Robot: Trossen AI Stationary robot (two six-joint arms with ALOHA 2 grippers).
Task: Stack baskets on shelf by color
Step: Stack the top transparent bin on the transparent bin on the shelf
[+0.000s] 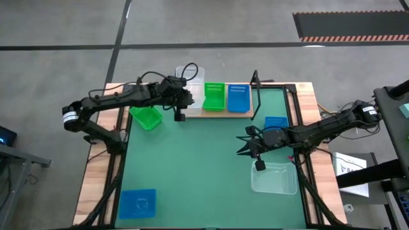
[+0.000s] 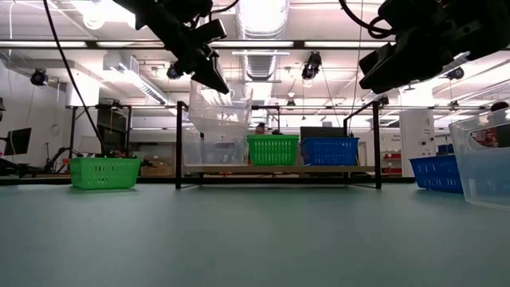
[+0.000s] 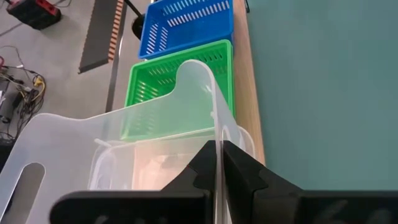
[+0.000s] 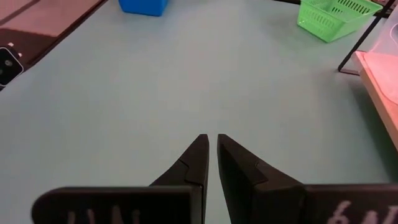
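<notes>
Clear plastic, thin and a little floppy by the look of it: the translucent basket point(image 3: 155, 134) hangs tilted from the left gripper point(image 3: 219, 163), whose jaws pinch one thin side wall at its rim. In the low view it sits just above a second clear basket point(image 2: 212, 150) already on the shelf point(image 2: 275, 169), upper middle of the frame. I'd judge it very light, smooth enough to slip, and apt to flex, so a grip on the rim near a corner, where the wall is stiffest, seems the safest hold.

Next along the shelf board stand a green basket point(image 1: 214, 96) and a blue basket point(image 1: 238, 97), side by side in the upper centre of the high view. A loose green basket point(image 1: 147, 117) rests on the mat left of the shelf, a blue one point(image 1: 276, 122) right of centre, another blue one point(image 1: 138, 203) at lower left, and a clear one point(image 1: 275, 177) at lower right.

The right gripper point(image 4: 211, 157) hovers over bare mat right of centre, fingers drawn almost together with a thin gap and nothing between them.

Underneath lies a smooth green mat point(image 1: 198, 166) on a wooden table point(image 1: 96, 182); baskets should slide on it easily. Beyond is a big workshop with ceiling lights, ducts and racks, and grey floor with a striped strip at upper right
</notes>
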